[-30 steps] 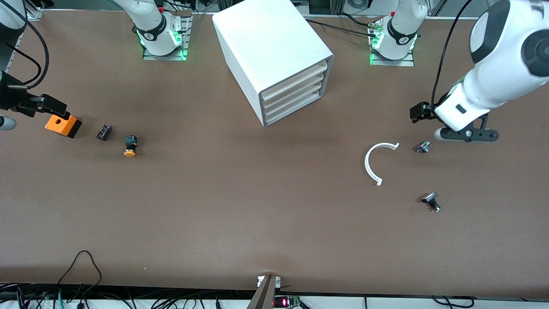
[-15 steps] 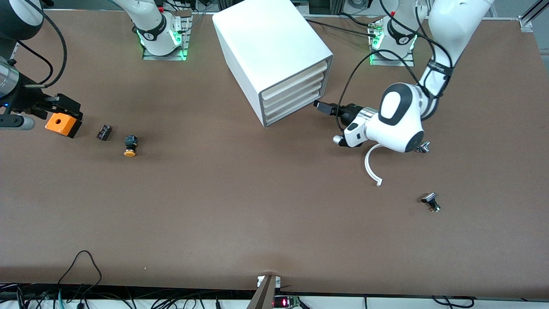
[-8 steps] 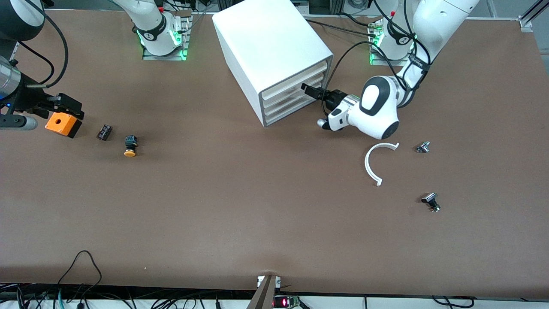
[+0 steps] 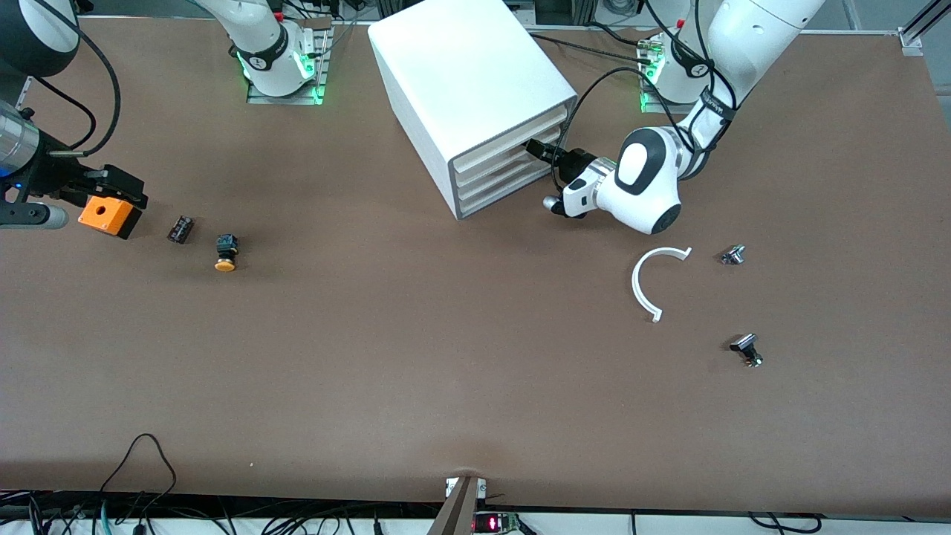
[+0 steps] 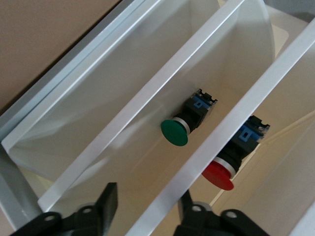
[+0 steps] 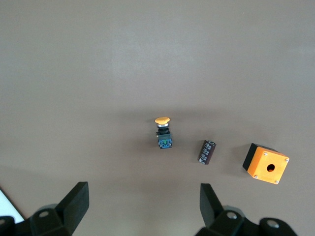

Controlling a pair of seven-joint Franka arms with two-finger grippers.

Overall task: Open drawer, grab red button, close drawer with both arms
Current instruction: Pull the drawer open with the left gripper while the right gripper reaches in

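Observation:
The white cabinet (image 4: 461, 67) stands at the table's robot side, its four cream drawer fronts (image 4: 505, 152) all shut. My left gripper (image 4: 536, 148) is at the upper drawer fronts, open. In the left wrist view my left gripper (image 5: 146, 206) has a drawer's white front rim (image 5: 197, 160) between its fingers, not clamped. The red-capped button (image 5: 219, 176) lies in the tray beside that rim. My right gripper (image 4: 111, 184) hangs open and empty over the orange box (image 4: 110, 215) at the right arm's end; it also shows in the right wrist view (image 6: 142, 201).
A green-capped button (image 5: 175, 132) lies in the neighbouring tray. An orange-yellow-capped button (image 4: 225, 253) and a small black part (image 4: 180, 228) lie near the orange box. A white curved strip (image 4: 645, 286) and two small metal parts (image 4: 732, 255) (image 4: 745, 348) lie toward the left arm's end.
My left arm has swung from the left arm's end of the table to the cabinet, bringing its gripper up to the drawer fronts. The right arm has barely moved.

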